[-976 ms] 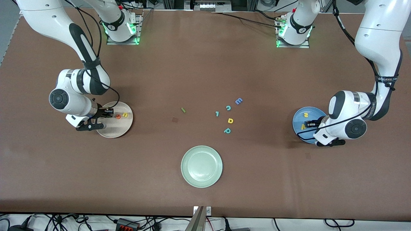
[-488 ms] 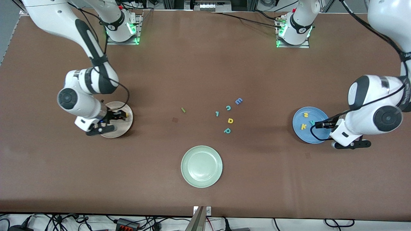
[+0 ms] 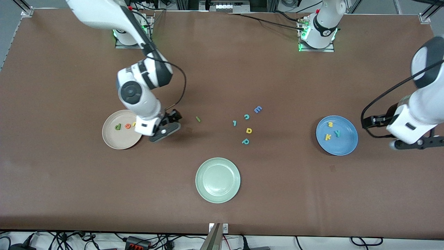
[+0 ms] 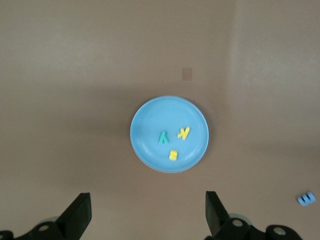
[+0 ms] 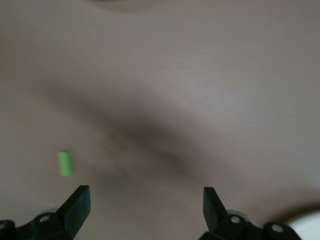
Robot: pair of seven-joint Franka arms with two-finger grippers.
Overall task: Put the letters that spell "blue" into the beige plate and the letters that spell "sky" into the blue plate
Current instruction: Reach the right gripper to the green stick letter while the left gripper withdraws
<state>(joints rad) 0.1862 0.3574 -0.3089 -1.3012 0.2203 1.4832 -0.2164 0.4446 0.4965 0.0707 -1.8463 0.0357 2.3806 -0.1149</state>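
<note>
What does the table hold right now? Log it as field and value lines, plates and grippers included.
beige plate: holds green b, orange e, and a yellow letter partly hidden by the right arm
green bar: on the table, not yet plated
blue plate: holds yellow s, yellow k, teal y
right gripper: open, over the table between beige plate and green bar
left gripper: open, over the table beside the blue plate

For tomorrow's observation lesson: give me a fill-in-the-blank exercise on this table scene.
1. The blue plate holds ___ letters.
2. The green l bar lies on the ___.
3. The plate nearest the front camera is pale ___.
4. The right gripper has its jaws ___.

Missing words: three; table; green; open
</note>
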